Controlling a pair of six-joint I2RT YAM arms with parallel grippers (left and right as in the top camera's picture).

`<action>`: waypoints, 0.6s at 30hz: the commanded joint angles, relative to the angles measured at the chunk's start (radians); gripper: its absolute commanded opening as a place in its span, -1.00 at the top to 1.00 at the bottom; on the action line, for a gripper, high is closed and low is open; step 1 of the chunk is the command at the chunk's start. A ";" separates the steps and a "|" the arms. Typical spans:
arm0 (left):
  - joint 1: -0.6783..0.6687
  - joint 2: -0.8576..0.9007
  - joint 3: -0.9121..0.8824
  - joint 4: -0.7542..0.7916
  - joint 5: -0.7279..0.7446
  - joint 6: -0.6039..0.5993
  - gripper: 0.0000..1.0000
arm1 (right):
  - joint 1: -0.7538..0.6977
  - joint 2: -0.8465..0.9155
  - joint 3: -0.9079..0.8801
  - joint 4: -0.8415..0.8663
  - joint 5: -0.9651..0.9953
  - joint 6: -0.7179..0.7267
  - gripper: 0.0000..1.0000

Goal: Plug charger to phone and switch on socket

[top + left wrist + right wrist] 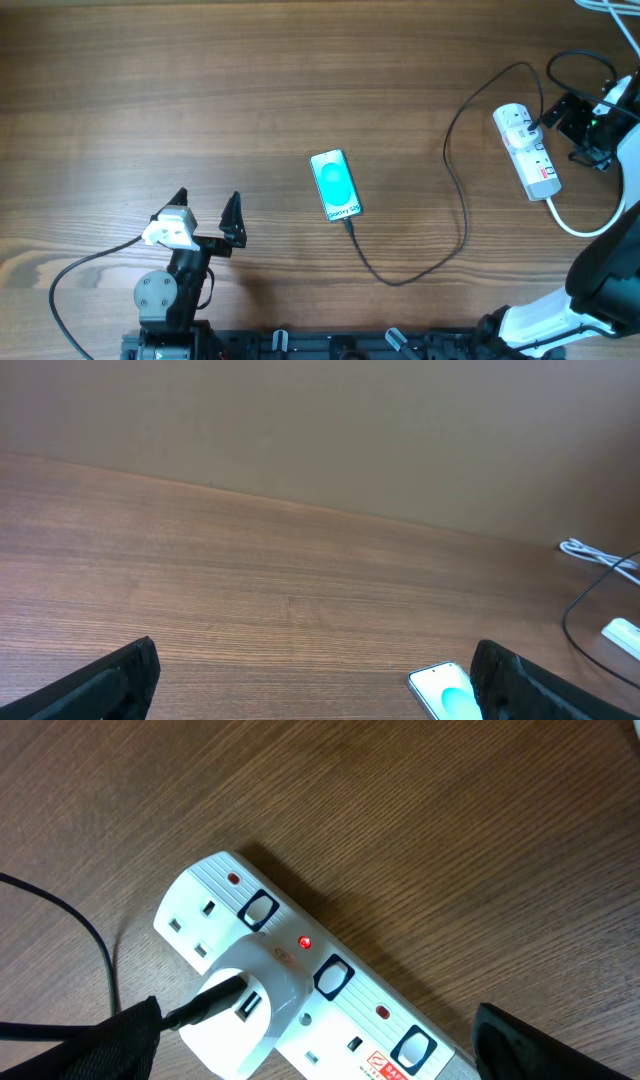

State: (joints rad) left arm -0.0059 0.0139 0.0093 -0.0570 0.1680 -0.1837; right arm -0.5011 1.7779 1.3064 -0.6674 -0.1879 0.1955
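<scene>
The phone [335, 184] lies at the middle of the table [200, 80], with the charger [465, 225] reaching its near end. The socket [527, 150] lies near the right edge, under the right gripper [315, 1020]. This one and the left gripper [207, 196] are wide open and empty.

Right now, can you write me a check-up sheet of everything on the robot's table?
Surface: wooden table, bare brown grain.
Job's things: phone lies flat mid-table, screen lit teal; charger runs from the phone's near end to a white adapter in the socket; one red light glows on the socket.
Clutter: nothing seen.
End effectors: left end effector open, empty, apart from the phone; right end effector open, at the socket.
Cables: thick white cord leaves the socket's near end.
Surroundings: plain tan wall behind the table.
</scene>
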 commanded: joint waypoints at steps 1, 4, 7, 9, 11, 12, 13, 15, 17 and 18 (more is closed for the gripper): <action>-0.003 -0.011 -0.004 -0.007 -0.016 0.019 -1.00 | 0.005 -0.090 0.014 0.005 -0.013 -0.010 -0.99; -0.003 -0.011 -0.004 -0.007 -0.016 0.019 -1.00 | 0.005 -0.171 0.014 0.005 -0.013 -0.010 -1.00; -0.003 -0.011 -0.004 -0.007 -0.016 0.019 -1.00 | 0.005 -0.229 0.014 0.005 -0.013 -0.010 -0.99; -0.003 -0.011 -0.004 -0.007 -0.016 0.019 -1.00 | 0.005 -0.272 0.014 0.005 -0.013 -0.010 -1.00; -0.003 -0.011 -0.004 -0.007 -0.016 0.019 -1.00 | 0.005 -0.287 0.014 0.005 -0.013 -0.010 -0.99; -0.003 -0.011 -0.004 -0.007 -0.016 0.019 -1.00 | 0.005 -0.282 0.014 0.005 -0.013 -0.010 -0.99; -0.003 -0.011 -0.004 -0.007 -0.016 0.019 -1.00 | 0.004 -0.276 0.014 0.004 -0.013 -0.011 -0.99; -0.003 -0.011 -0.004 -0.007 -0.016 0.019 -1.00 | 0.004 -0.276 0.014 0.005 -0.013 -0.010 -1.00; -0.003 -0.011 -0.004 -0.007 -0.016 0.019 -1.00 | 0.004 -0.275 0.014 0.005 -0.013 -0.011 -0.99; -0.003 -0.011 -0.004 -0.007 -0.016 0.019 -1.00 | 0.004 -0.275 0.014 0.004 -0.013 -0.010 -0.99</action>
State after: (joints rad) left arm -0.0059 0.0139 0.0093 -0.0570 0.1680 -0.1837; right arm -0.5011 1.5063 1.3064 -0.6647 -0.1879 0.1955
